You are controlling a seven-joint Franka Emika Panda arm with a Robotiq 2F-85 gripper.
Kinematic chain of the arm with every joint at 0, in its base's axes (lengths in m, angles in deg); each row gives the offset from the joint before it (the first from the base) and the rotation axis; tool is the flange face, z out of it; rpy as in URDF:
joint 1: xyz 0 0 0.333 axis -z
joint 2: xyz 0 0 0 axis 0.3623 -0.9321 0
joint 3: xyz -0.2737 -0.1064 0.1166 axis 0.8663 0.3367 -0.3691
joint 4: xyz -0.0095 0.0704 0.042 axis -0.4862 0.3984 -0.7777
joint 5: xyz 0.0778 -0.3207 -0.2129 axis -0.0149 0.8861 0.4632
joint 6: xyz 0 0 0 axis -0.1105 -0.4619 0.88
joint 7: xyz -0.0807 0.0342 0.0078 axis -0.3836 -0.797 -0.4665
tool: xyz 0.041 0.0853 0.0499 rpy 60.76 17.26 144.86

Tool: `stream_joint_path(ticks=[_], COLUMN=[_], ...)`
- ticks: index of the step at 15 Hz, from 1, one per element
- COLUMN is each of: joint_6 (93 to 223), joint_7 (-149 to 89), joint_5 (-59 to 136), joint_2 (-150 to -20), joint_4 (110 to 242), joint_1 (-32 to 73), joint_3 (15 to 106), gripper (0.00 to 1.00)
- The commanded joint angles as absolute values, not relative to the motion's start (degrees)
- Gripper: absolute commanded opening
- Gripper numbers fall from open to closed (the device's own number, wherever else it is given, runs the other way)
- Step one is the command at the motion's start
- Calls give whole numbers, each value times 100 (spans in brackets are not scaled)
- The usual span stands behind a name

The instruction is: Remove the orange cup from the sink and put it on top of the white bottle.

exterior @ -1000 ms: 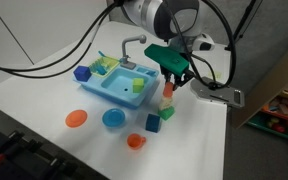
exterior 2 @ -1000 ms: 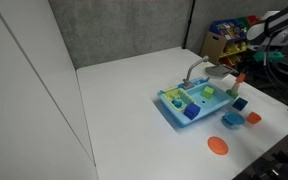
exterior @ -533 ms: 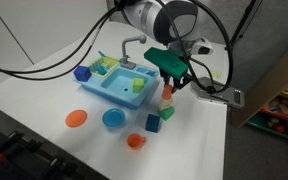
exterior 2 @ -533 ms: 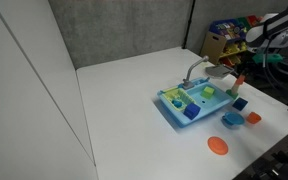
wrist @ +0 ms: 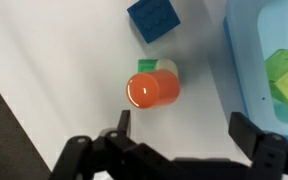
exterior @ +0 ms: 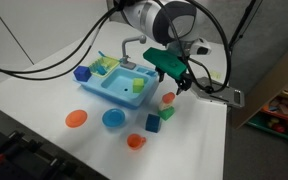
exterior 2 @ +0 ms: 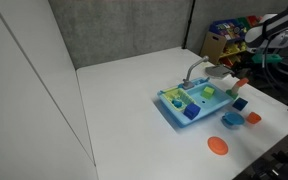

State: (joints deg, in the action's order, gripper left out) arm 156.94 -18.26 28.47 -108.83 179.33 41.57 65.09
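wrist view: my gripper point(wrist: 179, 120) gapes wide, empty; tiny orange plastic cup point(wrist: 152, 90) caps small whitish bottle point(wrist: 171, 68) beside light-blue sink point(wrist: 246, 70).

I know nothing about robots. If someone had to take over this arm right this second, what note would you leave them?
Gripper: open, holding nothing, hovering above the orange cup.
Orange cup: out of the sink, sitting on the white bottle.
White bottle: beside the sink, on top of the green cube.
Done: the cup looks placed and released.
Left: probably just lift the arm clear without nudging the stack, and check the cup sits steady.
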Motion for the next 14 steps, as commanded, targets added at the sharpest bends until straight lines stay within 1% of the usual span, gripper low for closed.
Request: stream_joint_path(ticks=[1,9,14], joint_6=[15426,14973,14404], joint_7=[-1797,-1917,-1807], joint_5=[2911,3132,3427], joint_2=[-10729,-10287,-9817], joint_4=[17882,17969,18151], joint_1=[4119,3811,3614], joint_3=[6484,6554,6525], gripper=[100,100,100])
